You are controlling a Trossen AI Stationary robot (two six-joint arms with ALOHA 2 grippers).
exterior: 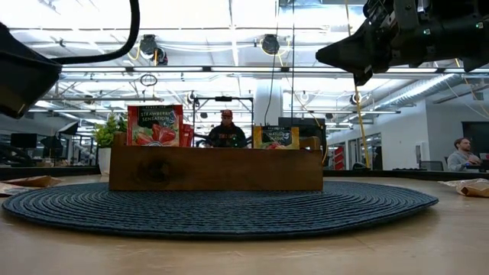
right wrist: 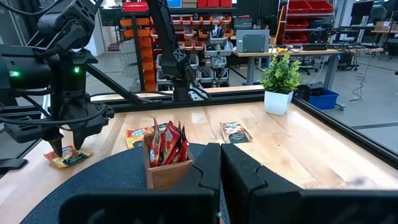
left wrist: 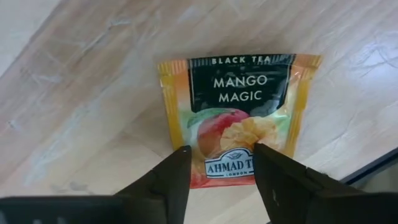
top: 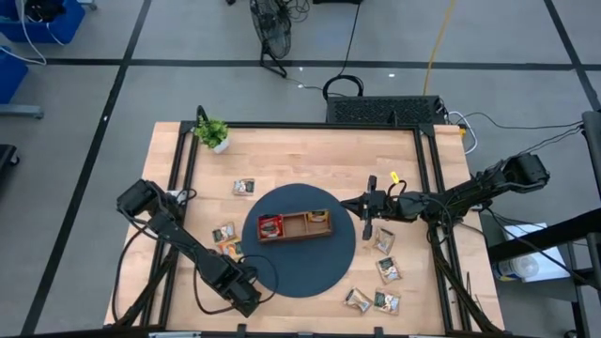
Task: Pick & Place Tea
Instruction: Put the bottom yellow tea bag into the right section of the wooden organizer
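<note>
A: Left end effector [left wrist: 217, 165] is low over the counter [top: 310, 160], its fingers partly spread around the bottom edge of an orange mango sachet [left wrist: 239, 115]. The pads sit either side of the packet; I can't tell whether they press it or whether it is off the wood.

B: And from above, that end effector [top: 246, 291] is at the near left corner, just off the edge of the round dark mat [top: 324, 272].

A: Right end effector [right wrist: 219, 165] hangs above the mat's right edge, fingers pressed together, nothing between them.

B: The wooden tray [top: 294, 226] sits mid-mat. Red sachets [top: 270, 226] stand in its left compartment, a yellow one [top: 318, 218] in the right; the middle looks bare.

A: Loose sachets lie on the counter: a cluster [top: 380, 282] near the right front, two [top: 225, 239] beside the mat's left edge, one [top: 244, 187] farther back.

B: Potted plant [top: 213, 133] stands at the far left corner. In the room behind, a person [exterior: 226, 131] sits beyond the tray.
</note>
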